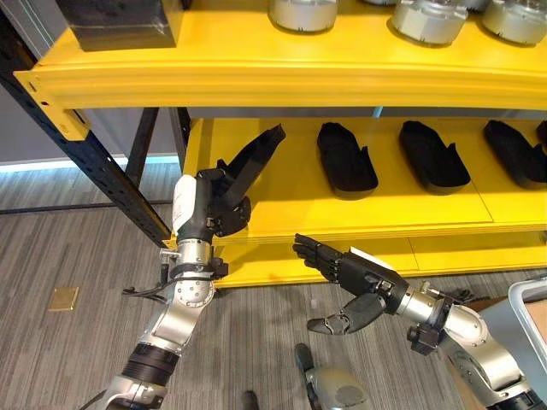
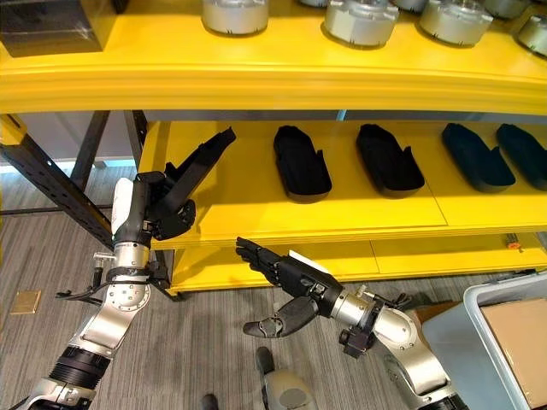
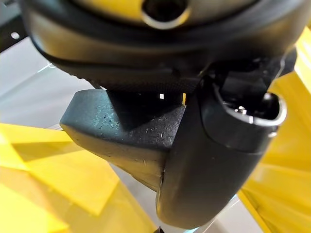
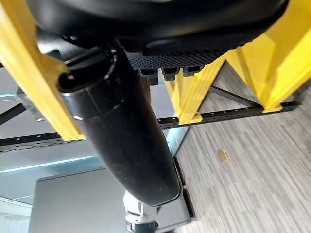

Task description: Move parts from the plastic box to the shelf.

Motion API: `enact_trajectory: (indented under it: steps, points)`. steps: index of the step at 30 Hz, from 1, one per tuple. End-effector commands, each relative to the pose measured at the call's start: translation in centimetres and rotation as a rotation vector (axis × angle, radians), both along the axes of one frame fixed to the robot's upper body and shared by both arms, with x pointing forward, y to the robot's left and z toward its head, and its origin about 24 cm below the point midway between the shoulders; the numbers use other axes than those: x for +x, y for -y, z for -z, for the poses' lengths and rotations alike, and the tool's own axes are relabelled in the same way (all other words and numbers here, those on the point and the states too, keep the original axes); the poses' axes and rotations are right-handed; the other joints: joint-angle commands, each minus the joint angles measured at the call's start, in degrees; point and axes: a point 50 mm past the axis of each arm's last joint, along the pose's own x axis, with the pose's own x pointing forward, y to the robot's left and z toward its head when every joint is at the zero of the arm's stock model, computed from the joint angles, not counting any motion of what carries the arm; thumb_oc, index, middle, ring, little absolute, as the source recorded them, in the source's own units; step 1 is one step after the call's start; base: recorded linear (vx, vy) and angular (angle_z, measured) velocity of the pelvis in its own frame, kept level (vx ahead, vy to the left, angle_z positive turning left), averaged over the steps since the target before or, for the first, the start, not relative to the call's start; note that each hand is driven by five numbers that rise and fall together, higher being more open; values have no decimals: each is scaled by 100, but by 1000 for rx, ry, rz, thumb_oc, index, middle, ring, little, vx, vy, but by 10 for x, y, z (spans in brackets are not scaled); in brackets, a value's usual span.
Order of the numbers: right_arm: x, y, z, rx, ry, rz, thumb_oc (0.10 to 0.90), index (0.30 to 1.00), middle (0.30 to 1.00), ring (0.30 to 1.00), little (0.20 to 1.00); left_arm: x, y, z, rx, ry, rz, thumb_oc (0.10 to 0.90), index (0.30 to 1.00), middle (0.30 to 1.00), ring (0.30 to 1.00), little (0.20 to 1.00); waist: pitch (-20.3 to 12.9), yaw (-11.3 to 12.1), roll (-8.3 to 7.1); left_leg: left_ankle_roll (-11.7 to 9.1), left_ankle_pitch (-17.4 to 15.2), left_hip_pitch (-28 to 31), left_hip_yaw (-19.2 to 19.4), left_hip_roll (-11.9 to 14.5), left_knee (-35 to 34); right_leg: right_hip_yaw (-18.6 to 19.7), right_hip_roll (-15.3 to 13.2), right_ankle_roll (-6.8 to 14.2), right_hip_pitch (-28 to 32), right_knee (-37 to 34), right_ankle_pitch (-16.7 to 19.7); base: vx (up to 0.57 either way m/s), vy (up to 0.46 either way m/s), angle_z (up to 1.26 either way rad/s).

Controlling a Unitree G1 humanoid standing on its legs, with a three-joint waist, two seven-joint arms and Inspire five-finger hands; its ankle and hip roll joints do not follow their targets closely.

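Observation:
My left hand (image 1: 209, 213) is shut on a long black molded part (image 1: 256, 154), holding it tilted with its far end raised over the left end of the lower yellow shelf (image 1: 282, 213). In the left wrist view the part (image 3: 121, 131) sits pinched beside the thumb (image 3: 214, 160). To the right and lower, my right hand (image 2: 286, 273) hangs in front of the shelf's front edge, fingers straight and nothing in it. The grey plastic box (image 2: 491, 342) stands at the lower right with a brown carton inside.
Four similar black parts (image 1: 346, 158) (image 1: 433, 155) (image 1: 513, 152) lie in a row on the lower shelf. Silver round parts (image 1: 303, 13) and a black box (image 1: 120, 21) stand on the upper shelf. A dark perforated upright (image 1: 94, 162) slants at the left.

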Motion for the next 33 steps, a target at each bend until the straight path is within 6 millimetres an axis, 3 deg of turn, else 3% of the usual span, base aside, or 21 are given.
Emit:
enact_trajectory:
  steps: [1,4,6,7,8,12,14,15,16,17,18,22,33]
  points:
    - [1,-7,-37,121,157,-91,900,1000,1000,1000,1000,9,2,-73,-51,312,34,400,300,300,300,300,-449,-97,67,214,-880,214,735,71,963,206,-117,218,-417,664,-659,68,-215,5]
    - [-1,-3,-35,143,132,-112,900,1000,1000,1000,1000,13,-6,-70,-57,305,-20,400,300,300,300,300,-459,-206,152,214,-821,129,980,27,1444,164,-64,103,-359,754,-802,65,-157,16]
    - [-5,-5,-33,169,141,-115,900,1000,1000,1000,1000,17,-7,-70,-58,306,-30,400,300,300,300,300,-412,-235,191,121,-482,-330,1146,13,2215,72,-1,-44,-241,739,-885,40,-190,23]
    - [-6,-6,-33,175,147,-117,900,1000,1000,1000,1000,20,-6,-70,-58,309,-31,400,300,300,300,300,-373,-225,188,111,-420,-506,1122,-13,2336,79,21,-64,-198,739,-901,18,-117,31]
    - [-5,-10,-33,171,160,-111,900,1000,1000,1000,1000,23,-4,-70,-57,320,-30,400,300,300,300,300,-274,-210,199,21,-133,-788,1091,104,2354,74,66,-95,-156,751,-945,12,-43,30]
    - [-2,-14,-32,147,149,-111,900,1000,1000,1000,1000,20,-7,-66,-73,331,-38,400,300,300,300,300,-135,-133,205,-146,493,-1127,997,531,1287,119,28,-65,59,664,-1090,111,119,13]
    - [-4,-8,-32,117,147,-101,900,1000,1000,1000,1000,21,-12,-61,-96,298,-37,400,300,300,300,300,-135,-150,152,-299,1064,-1225,972,961,593,47,-92,-67,278,509,-1135,160,140,8]
    - [-4,-6,-32,108,149,-99,900,1000,1000,1000,1000,22,-13,-58,-103,290,-34,400,300,300,300,300,-133,-172,130,-346,1166,-1244,964,1072,435,30,-137,-67,338,483,-1156,154,129,4]
    - [-4,-3,-32,97,157,-105,900,1000,1000,1000,1000,24,-14,-56,-113,290,-37,400,300,300,300,300,-125,-179,117,-374,1181,-1282,897,1145,352,32,-181,-68,374,498,-1195,192,166,-1]
    - [-1,-2,-33,100,161,-140,900,1000,1000,1000,1000,26,-16,-54,-130,290,-58,400,300,300,300,300,-121,-125,124,-317,840,-1174,650,1056,242,115,-235,-36,331,675,-1325,186,159,-12]
    - [-1,-3,-32,103,159,-144,900,1000,1000,1000,1000,25,-14,-52,-133,291,-64,400,300,300,300,300,-116,-84,138,-339,824,-1182,559,1065,298,142,-233,-28,279,765,-1357,178,142,-11]
    - [-1,-10,-30,122,151,-156,900,1000,1000,1000,1000,28,-6,-46,-153,241,-50,400,300,300,300,300,-138,-65,232,-316,492,-991,618,855,397,73,-236,34,170,1067,-1515,170,122,-51]
    - [7,-28,-34,112,148,-152,900,1000,1000,1000,1000,43,8,-57,-102,212,-47,400,300,300,300,300,-143,43,220,-181,228,-991,659,466,436,29,-349,187,134,837,-1355,85,52,-2]
